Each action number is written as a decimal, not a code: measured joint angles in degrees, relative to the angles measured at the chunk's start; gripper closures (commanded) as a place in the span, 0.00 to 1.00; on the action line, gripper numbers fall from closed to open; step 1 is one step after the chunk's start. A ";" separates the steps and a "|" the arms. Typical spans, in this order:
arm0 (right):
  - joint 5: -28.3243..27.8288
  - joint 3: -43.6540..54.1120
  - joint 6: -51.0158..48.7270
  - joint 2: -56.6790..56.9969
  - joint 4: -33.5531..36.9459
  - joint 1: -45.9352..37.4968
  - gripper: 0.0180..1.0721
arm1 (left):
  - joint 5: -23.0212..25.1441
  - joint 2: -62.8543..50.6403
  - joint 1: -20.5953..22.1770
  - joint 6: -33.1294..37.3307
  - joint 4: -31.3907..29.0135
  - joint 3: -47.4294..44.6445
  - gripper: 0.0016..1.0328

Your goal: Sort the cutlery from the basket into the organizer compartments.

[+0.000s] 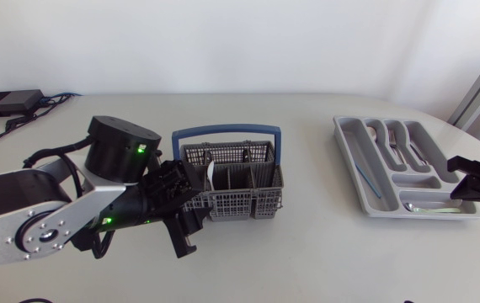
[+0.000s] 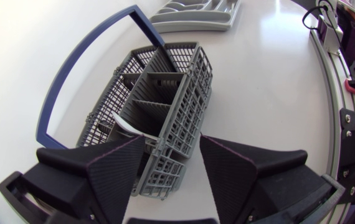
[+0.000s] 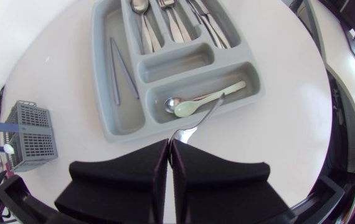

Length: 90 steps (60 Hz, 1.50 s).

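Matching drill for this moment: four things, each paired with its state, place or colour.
Things:
1 left gripper
2 right gripper
3 pale spoon
4 basket handle

Matches:
a blue
b shut on the metal utensil
c open, at one end of the basket
d lying in the crosswise compartment of the organizer

Pairs: 1-c, 2-b, 3-d, 4-a
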<state>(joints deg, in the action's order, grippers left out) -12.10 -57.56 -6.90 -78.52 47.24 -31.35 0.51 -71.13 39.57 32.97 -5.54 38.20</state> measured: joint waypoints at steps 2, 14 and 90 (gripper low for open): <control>0.13 0.04 0.00 -0.70 -0.76 -0.33 0.94 | 0.02 0.15 0.00 0.00 0.00 0.00 0.41; 1.40 0.04 1.14 -7.67 -6.27 -0.87 0.94 | 0.02 0.94 0.00 0.00 -0.17 0.00 0.41; -9.14 2.03 9.88 12.83 -4.17 32.87 0.31 | 0.02 3.65 0.07 0.00 -2.03 -0.61 0.41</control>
<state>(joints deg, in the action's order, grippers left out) -21.23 -55.53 2.98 -65.69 43.07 1.52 0.54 -67.48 39.64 32.97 -7.57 37.58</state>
